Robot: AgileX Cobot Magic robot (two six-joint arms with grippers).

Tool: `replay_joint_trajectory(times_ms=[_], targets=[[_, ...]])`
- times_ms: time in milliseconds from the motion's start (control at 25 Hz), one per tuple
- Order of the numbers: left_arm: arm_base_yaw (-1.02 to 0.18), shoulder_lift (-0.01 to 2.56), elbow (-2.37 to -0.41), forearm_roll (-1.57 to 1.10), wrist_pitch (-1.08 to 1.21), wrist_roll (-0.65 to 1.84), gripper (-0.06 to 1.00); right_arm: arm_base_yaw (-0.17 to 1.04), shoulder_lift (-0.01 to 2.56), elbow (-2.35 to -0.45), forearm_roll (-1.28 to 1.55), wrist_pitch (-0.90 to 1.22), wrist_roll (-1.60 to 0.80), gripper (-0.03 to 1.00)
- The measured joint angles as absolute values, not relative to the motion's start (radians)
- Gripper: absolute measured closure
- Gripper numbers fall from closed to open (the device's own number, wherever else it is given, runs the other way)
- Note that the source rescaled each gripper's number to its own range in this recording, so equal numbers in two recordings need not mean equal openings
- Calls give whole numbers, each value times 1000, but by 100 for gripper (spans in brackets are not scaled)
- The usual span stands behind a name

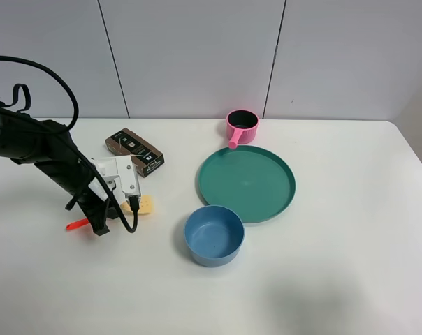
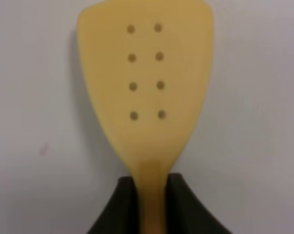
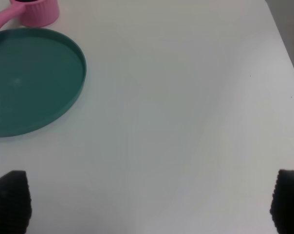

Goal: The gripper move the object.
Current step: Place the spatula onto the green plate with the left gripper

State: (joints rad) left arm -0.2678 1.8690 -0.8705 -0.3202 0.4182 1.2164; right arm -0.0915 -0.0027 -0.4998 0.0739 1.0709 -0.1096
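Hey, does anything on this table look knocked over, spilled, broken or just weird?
Nothing stands out. The small pink pot, round teal plate and blue bowl sit upright with no spill, the dark brown rectangular box lies flat, and the pale yellow perforated toy spatula is simply pinched at its neck by the left gripper.

No text could be read. The dark brown box [image 1: 134,151] on the desk [image 1: 337,244] carried pale label patches and small white marks on its top, but they were too small and blurred to make out any word, brand or number.
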Motion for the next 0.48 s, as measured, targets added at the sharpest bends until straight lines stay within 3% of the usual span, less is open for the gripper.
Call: replay_joint_trajectory(times_ms=[480], targets=[[-268, 1583, -869, -402, 446, 1006, 94, -91, -3, -500, 74, 1071, -110, -3]])
